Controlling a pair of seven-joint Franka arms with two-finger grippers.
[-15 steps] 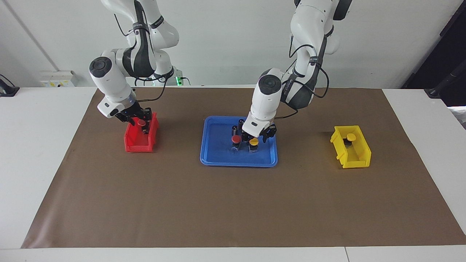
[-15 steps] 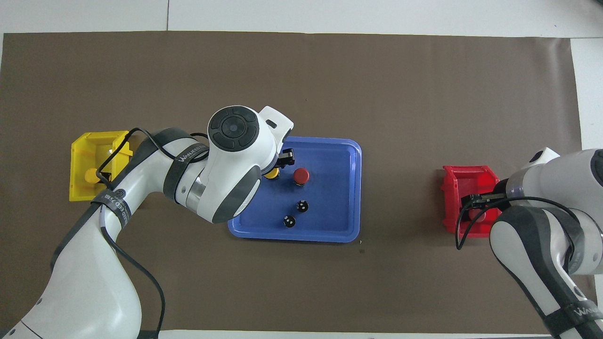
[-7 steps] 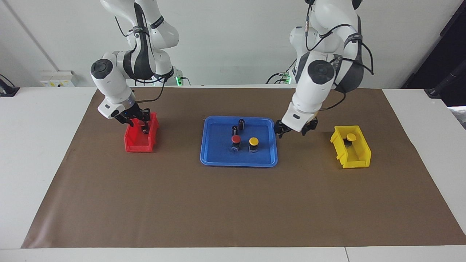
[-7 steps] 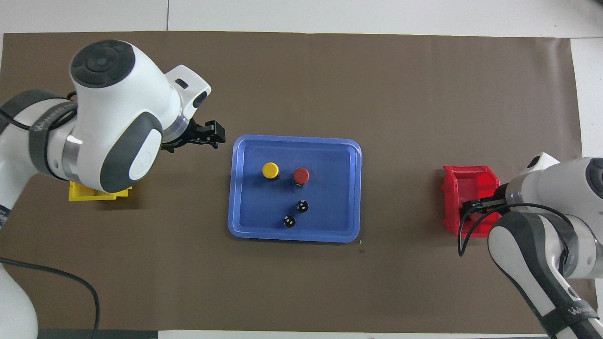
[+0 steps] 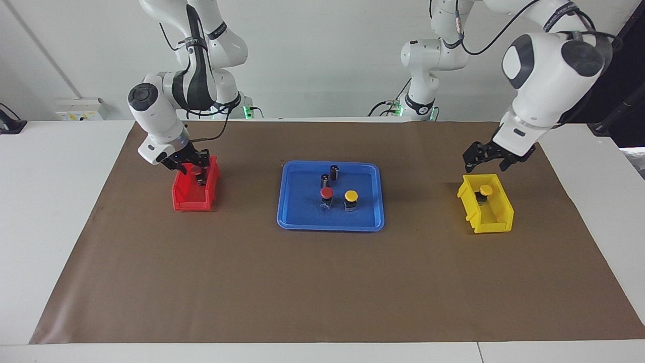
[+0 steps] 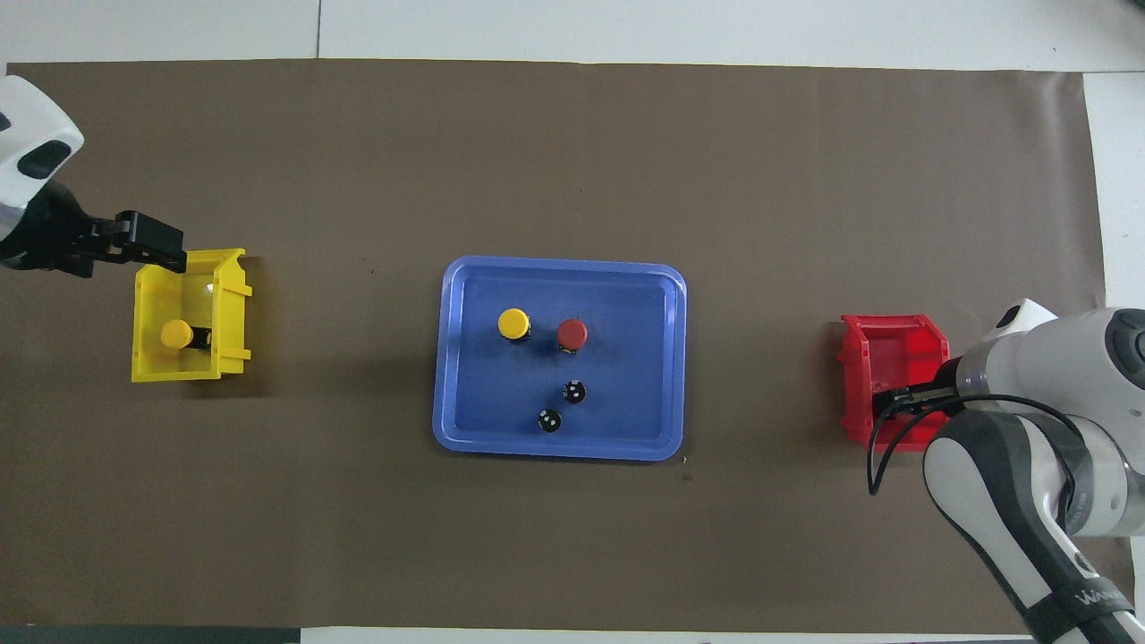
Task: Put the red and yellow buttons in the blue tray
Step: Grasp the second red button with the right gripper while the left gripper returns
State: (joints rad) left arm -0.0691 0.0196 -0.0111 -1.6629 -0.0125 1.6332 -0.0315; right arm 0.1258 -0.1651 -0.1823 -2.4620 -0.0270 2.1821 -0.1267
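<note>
The blue tray (image 5: 287, 201) lies mid-table and also shows in the overhead view (image 6: 456, 358). A red button (image 5: 326, 193) and a yellow button (image 5: 350, 195) stand in it side by side. A second yellow button (image 5: 485, 190) stands in the yellow bin (image 5: 496, 212). My left gripper (image 5: 486, 159) is open and empty, up in the air over that bin. My right gripper (image 5: 194, 169) is down in the red bin (image 5: 189, 199), part open around the second red button (image 5: 194, 170).
Two dark grey capless cylinders (image 5: 334, 171) stand in the tray, nearer the robots than the buttons. The yellow bin (image 6: 192, 313) is toward the left arm's end and the red bin (image 6: 890, 358) toward the right arm's end. Brown paper covers the table.
My left gripper let go of the yellow button in the tray, rose, and swung to over the yellow bin. My right gripper stayed at the red bin, barely shifting.
</note>
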